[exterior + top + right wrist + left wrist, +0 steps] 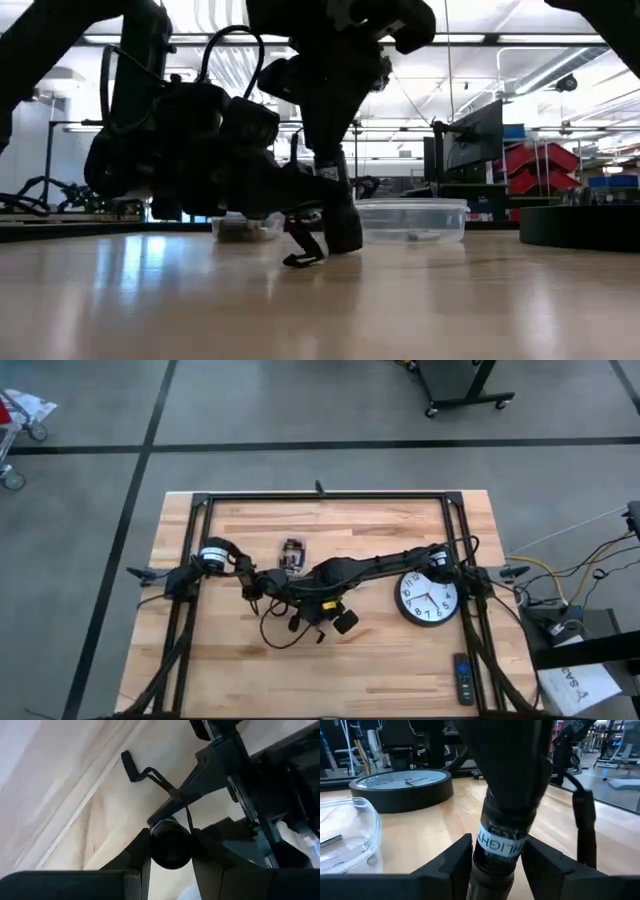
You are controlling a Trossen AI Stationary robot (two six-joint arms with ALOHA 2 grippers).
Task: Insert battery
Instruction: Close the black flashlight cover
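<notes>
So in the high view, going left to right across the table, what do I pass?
Clear container → flashlight, held between both arms at mid-table → wall clock → remote control near the front right corner.

My counter (400,660) is pale wood with visible grain, smooth enough to throw a soft sheen in the low view. The flashlight (502,845) between the fingers of my left claw (495,862) is dark and slightly glossy, with a white paper-like label band. My claw fingers (452,865) look like matt black plastic. At the left edge of that frame sits a clear, glossy plastic container (345,840). The clock (402,787) has a matt black rim and a shiny face.
</notes>
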